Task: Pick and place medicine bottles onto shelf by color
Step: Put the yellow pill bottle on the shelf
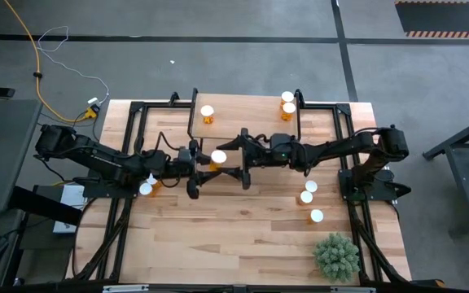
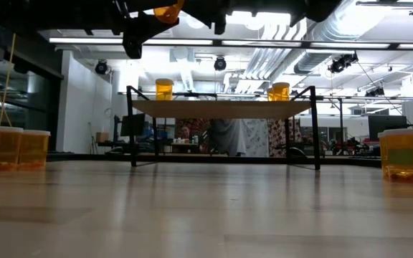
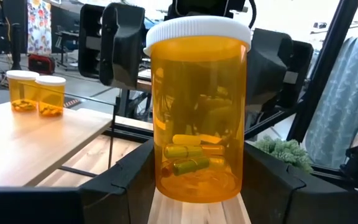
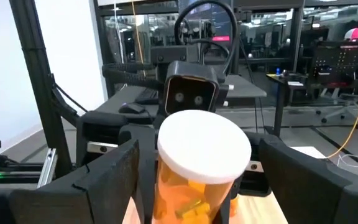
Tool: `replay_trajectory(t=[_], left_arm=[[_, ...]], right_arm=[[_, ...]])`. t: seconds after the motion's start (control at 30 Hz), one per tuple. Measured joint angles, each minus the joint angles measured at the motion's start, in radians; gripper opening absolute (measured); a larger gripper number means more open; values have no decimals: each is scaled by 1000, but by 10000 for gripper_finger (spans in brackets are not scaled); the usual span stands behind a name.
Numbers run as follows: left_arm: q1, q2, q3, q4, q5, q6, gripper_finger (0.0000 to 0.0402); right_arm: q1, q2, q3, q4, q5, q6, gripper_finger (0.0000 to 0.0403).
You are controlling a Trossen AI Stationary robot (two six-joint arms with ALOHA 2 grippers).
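The left gripper (image 1: pixel 204 172) pinched 1 medicine bottle (image 3: pixel 197 112) upright between its 2 fingers, in the air by the shelf (image 1: pixel 247 122). The right gripper (image 1: pixel 245 159) stood spread around the white cap (image 4: pixel 204 146), its fingers apart from it.

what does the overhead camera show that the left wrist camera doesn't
Only the high view: the whole table, both arms, two bottles at the table's left, three at its right, and one on the shelf's left.
Only the left wrist view: capsules inside the held bottle.
Both: the left gripper shut on a bottle, the open right gripper around it, the shelf, a bottle pair on it, the plant.
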State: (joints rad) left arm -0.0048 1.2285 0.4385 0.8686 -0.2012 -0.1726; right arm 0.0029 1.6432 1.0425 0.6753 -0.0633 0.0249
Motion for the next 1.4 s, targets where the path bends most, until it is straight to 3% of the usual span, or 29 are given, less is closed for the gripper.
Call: replay_trajectory(t=[0.83,1.4], left_arm=[[0,5,10,14,-12,0,186],[25,111,87,12,-27,19,186]], right_arm=[[0,0,4,38,33,125,320],[-3,0,4,-25,63,143,255]])
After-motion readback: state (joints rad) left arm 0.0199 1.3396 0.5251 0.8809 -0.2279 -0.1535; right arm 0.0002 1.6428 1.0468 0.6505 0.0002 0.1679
